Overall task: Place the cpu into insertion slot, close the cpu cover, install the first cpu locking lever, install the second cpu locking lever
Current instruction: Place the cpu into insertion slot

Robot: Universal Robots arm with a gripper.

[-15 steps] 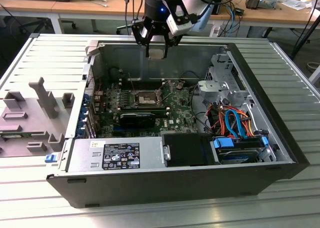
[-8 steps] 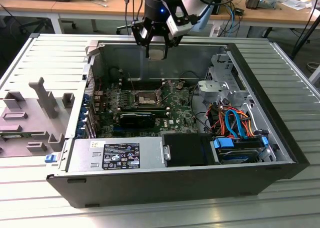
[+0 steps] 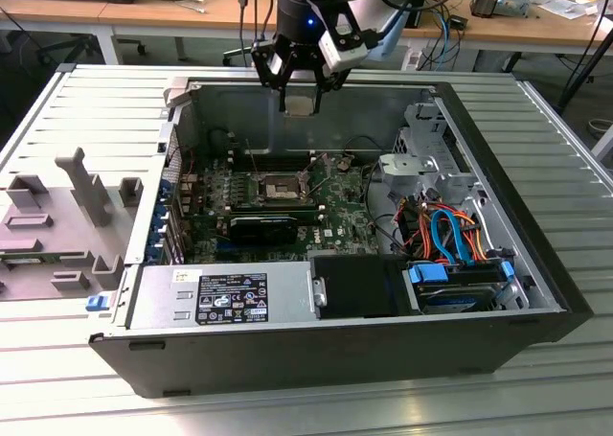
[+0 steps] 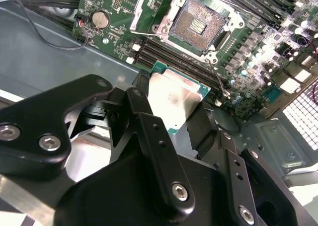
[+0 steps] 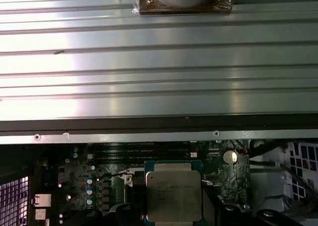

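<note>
gripping the cpu (image 4: 176,99) by two opposite edges, the gripper (image 3: 299,99) is holding its fingers shut on the chip and hanging over the case (image 3: 287,359). below it, the slot (image 4: 196,25) is lying bare, the cover (image 4: 149,10) standing open beside it.

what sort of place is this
Probably a robotics lab or workshop: an open computer case lies on a metal table, cable-strewn wooden desks stand behind, and the gripper holds the cpu.
</note>
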